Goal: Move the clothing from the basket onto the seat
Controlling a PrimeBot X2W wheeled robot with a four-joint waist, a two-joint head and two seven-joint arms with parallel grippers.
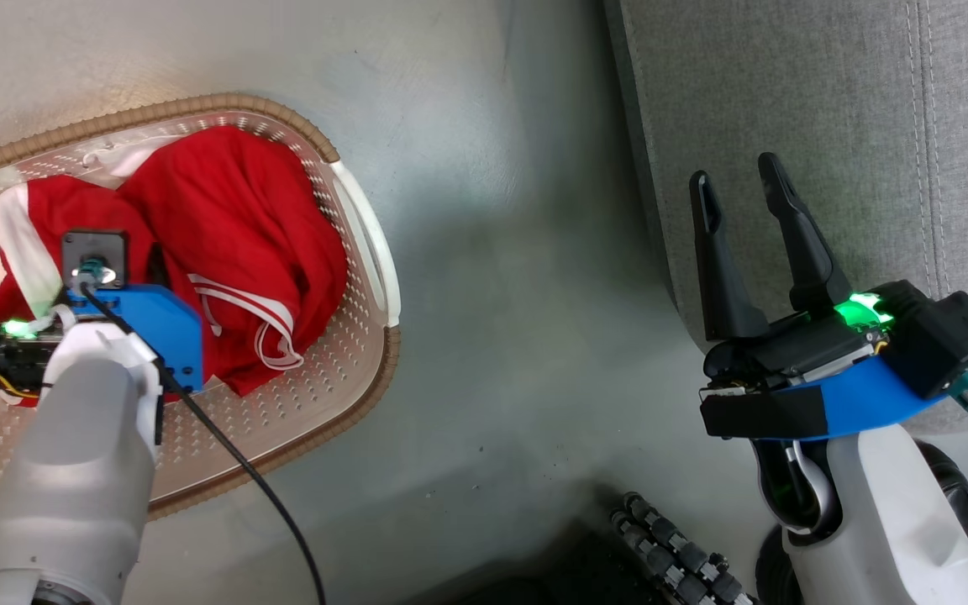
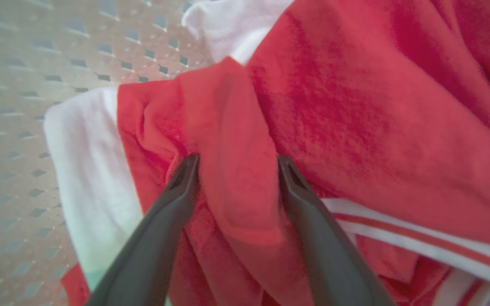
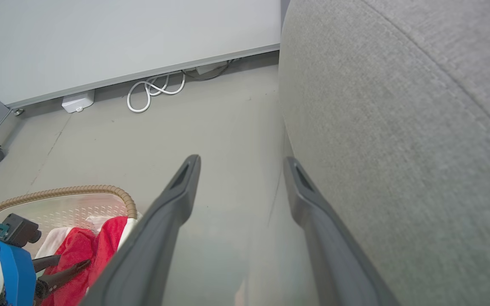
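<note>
We see grey floor (image 1: 492, 336) and white wall (image 3: 121, 38). The basket (image 1: 366, 252), left of the sofa (image 1: 786, 101), points its long axis at it, clothing (image 1: 240, 227) inside. Left claw (image 2: 237, 160) spread astride a fold; right claw (image 1: 734, 170) spread, empty.

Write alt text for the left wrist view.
The left gripper, fingers open, straddles a raised fold of the clothing, which is red with white panels and stripes. It lies in the perforated cream basket.

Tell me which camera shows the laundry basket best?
The head view: it shows most of the basket, brown rim, handle and perforated floor, holding the clothing. The left wrist view gives a blurred patch of perforated plastic; the right wrist view, one corner with its rim.
</note>
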